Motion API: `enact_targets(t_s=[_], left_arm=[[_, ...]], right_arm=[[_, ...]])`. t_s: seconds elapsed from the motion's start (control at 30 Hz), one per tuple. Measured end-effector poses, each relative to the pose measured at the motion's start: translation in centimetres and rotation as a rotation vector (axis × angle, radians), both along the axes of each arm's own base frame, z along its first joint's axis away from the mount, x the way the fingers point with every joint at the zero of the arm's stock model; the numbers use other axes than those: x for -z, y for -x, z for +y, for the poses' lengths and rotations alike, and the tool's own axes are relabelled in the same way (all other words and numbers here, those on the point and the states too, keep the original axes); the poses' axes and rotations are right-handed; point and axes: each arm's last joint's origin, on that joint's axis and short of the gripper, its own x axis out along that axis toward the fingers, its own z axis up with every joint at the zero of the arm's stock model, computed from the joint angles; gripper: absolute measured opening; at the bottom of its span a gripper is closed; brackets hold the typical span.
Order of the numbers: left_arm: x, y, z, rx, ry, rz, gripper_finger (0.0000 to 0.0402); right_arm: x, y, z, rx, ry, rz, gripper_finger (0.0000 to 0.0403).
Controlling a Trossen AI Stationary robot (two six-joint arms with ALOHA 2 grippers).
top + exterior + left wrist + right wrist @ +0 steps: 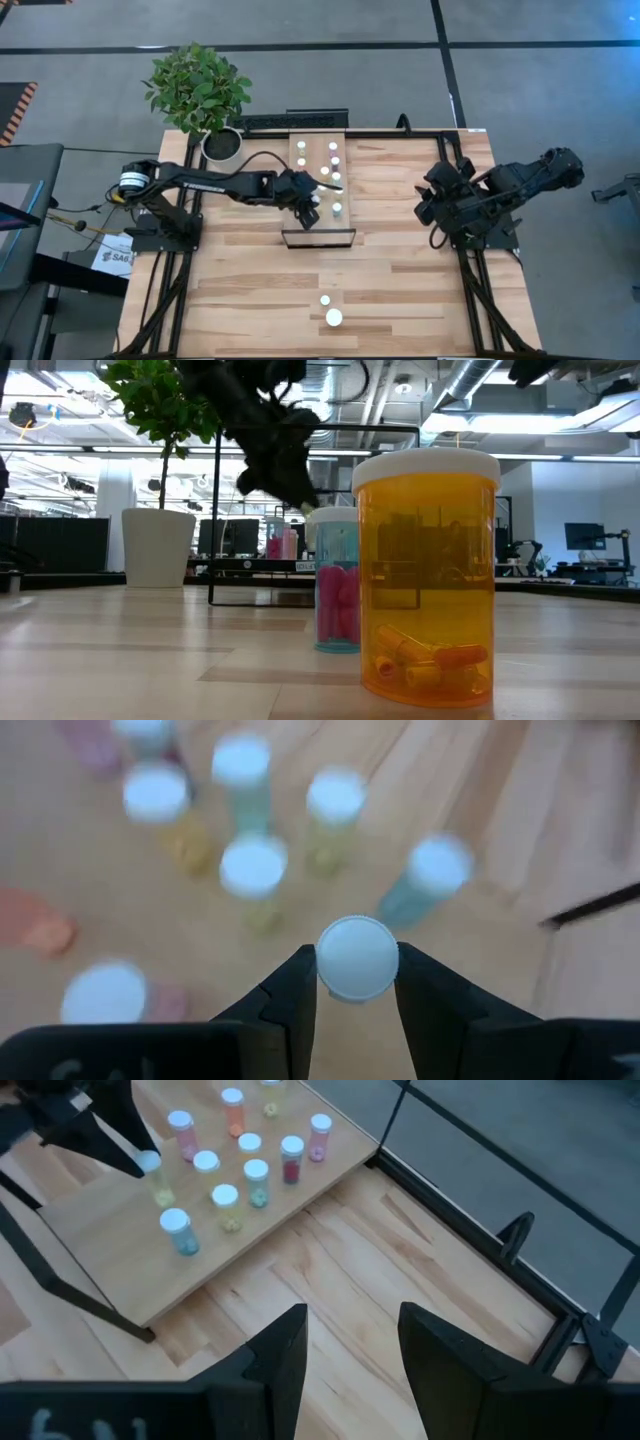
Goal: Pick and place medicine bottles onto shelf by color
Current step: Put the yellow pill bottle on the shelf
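the right gripper (350,1342) hangs above bare tabletop (400,1260), its two dark fingers (275,1355) apart with nothing between them. ahead lies the shelf (120,1250), carrying about ten white-capped medicine bottles (250,1175) standing upright in a loose cluster. the left gripper (130,1145) reaches in over the shelf's far side, at a capped bottle.

Bottle-laden shelf (305,180) on table (400,270)

One camera looks straight down on the whole worktop (400,260), another sits at its surface close behind two bottles, facing the room, and each wrist camera peers past its own fingers at the shelf (110,1245) that the overhead also shows.
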Motion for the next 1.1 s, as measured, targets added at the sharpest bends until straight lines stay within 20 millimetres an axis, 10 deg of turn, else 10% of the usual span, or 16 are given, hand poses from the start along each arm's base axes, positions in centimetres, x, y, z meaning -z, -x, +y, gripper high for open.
enact_targets(t_s=[1.1], left_arm=[[-0.9,0.1,1.7,0.505,-0.122,0.064,0.0103]], right_arm=[[0.0,-0.1,-0.3,-0.005,0.012,0.021,0.0179]])
